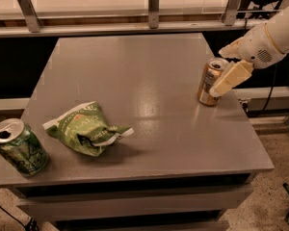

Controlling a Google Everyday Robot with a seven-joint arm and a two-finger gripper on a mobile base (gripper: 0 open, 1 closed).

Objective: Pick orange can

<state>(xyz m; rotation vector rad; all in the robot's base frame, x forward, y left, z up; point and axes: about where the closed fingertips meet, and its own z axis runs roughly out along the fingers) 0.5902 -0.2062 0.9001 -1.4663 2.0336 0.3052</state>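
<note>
The orange can [207, 83] stands upright near the right edge of the grey table [135, 71]; it is slim and orange-gold with a silver top. My gripper [228, 63] comes in from the right at the can's upper right side. It is open. One pale finger [231, 78] lies across the front right of the can, and the other finger [232, 47] sits behind the can's top. The can stands on the table.
A green can [18, 148] with a silver top stands at the table's front left corner. A crumpled green chip bag [85, 128] lies to its right. A rail with metal posts [153, 6] runs behind the table.
</note>
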